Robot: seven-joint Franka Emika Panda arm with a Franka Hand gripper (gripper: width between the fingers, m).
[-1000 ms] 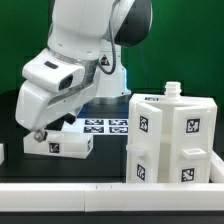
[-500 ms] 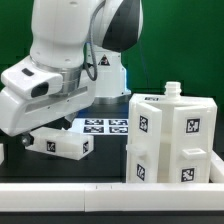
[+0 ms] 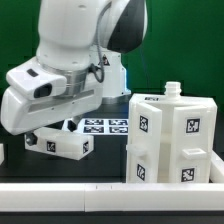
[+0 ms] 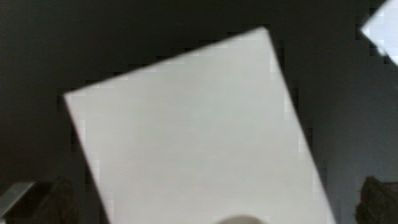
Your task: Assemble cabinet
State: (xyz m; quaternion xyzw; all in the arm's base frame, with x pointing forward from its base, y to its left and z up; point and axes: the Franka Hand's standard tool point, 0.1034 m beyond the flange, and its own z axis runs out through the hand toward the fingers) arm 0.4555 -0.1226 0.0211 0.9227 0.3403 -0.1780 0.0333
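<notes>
In the exterior view, the arm (image 3: 70,60) is still low over the loose white block (image 3: 57,146), which lies flat on the dark surface (image 3: 105,162) at the exterior view's left and has not shifted over the last second. That reads as lining up for a pick, with nothing lifted yet. The cabinet body (image 3: 170,140), a tagged white box with a short peg on top, stands well apart at the exterior view's right. The marker board (image 3: 105,125) lies between them, further back, and any carry across would pass near it.

In the wrist view, the block's pale face fills the middle. The claw (image 4: 199,200) stands wide open, its dark fingertips (image 4: 22,203) apart at either edge and holding nothing. Another white piece (image 4: 377,30) shows at one corner, too cropped to identify.
</notes>
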